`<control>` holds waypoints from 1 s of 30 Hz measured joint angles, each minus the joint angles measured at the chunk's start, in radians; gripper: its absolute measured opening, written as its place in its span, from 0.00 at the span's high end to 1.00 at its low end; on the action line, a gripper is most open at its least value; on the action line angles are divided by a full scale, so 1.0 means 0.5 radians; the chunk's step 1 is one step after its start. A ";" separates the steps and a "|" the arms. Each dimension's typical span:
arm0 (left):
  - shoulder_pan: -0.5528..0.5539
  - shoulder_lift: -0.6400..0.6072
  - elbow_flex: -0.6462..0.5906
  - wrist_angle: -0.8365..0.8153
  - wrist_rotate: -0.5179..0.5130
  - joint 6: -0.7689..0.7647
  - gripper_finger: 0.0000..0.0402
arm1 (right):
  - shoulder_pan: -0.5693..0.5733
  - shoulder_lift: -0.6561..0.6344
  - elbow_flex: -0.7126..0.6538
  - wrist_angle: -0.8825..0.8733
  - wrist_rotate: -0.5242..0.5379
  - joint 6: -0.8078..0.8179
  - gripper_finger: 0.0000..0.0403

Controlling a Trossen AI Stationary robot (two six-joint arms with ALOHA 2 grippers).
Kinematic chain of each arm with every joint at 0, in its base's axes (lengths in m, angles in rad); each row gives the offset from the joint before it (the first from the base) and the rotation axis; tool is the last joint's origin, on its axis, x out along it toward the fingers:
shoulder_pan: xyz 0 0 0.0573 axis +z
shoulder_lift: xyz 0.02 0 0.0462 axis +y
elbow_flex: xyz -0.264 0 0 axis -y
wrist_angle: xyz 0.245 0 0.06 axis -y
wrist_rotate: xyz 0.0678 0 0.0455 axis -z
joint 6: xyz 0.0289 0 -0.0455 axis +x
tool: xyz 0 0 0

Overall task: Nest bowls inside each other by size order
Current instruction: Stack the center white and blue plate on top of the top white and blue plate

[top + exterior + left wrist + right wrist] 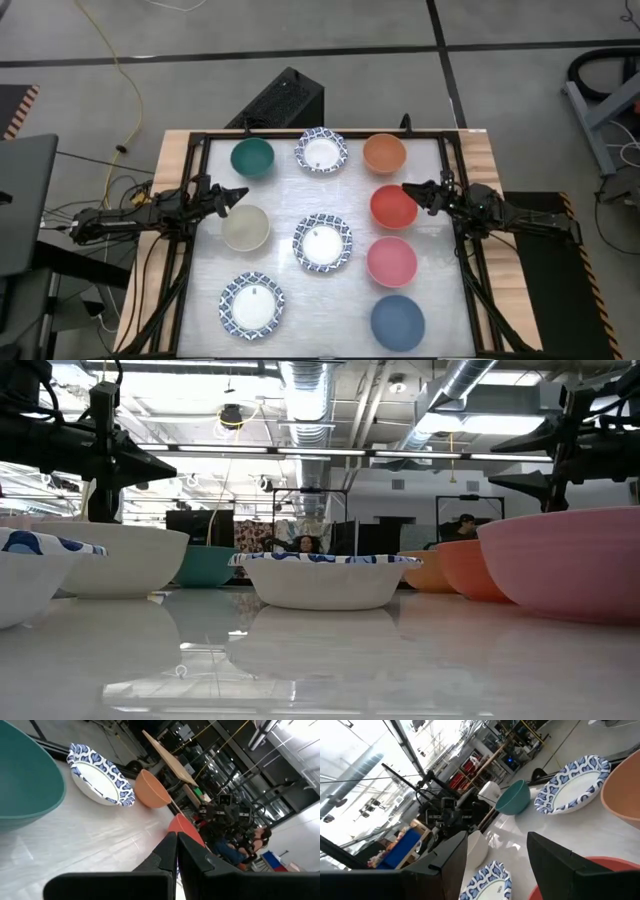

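Hovering above the near rim of the red bowl (393, 206), the right tool (411, 190) has its fingers spread apart with nothing between them; the right wrist view shows a clear gap and red rim just below, which suggests it is lining up to straddle that rim. Just beyond this tool sits the orange bowl (384, 153), and on its other side, farther down the same column, the pink bowl (391, 261) and then the blue bowl (397, 321). The left tool (237, 195) hangs over the surface (285, 200) between the teal bowl (252, 157) and the cream bowl (246, 227), close to the cream one's rim; its fingers are pressed together and hold nothing, so it looks to be waiting, not grasping. Between the two tools, well apart from both, three white bowls with blue patterned rims stand singly: one at the far edge (322, 151), one in the middle (322, 242), one nearer the front on the left tool's side (252, 304). All nine bowls sit upright and separate, none yet inside another, so the nesting appears not to have started. Spacing them in three columns leaves each rim reachable from above, and each arm has the bowls of its own side within easy reach. Relative sizes are hard to judge from overhead, though the pink and blue bowls look wider than the red.
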 joint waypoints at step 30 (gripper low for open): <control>0.002 0.002 0.068 0.550 0.144 -0.012 0.90 | 0.002 -0.002 0.241 0.229 0.017 -0.186 0.44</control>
